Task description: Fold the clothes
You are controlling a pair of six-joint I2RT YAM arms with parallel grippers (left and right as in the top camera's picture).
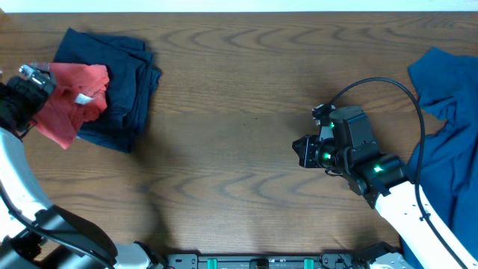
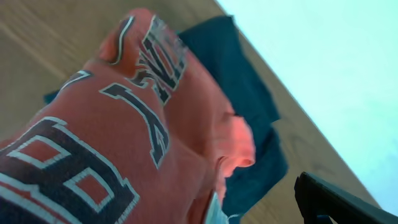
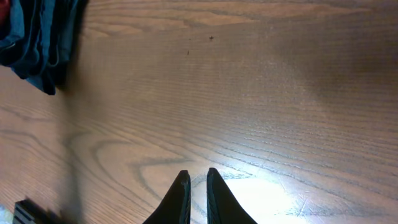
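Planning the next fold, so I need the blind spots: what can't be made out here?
Coral-red cotton T-shirt: left wrist view, lettering blurred and cut off by the edges, unreadable.
Left gripper: same view, shirt hides all but one finger; whether cloth lies between the jaws is unclear.
Bright blue cotton garment: overhead, cut off by the right edge.
Dark navy folded garment: overhead, red shirt covers its left part.

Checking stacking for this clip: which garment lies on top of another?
The coral-red T-shirt, on the dark navy garment at left; the blue garment lies alone at right.
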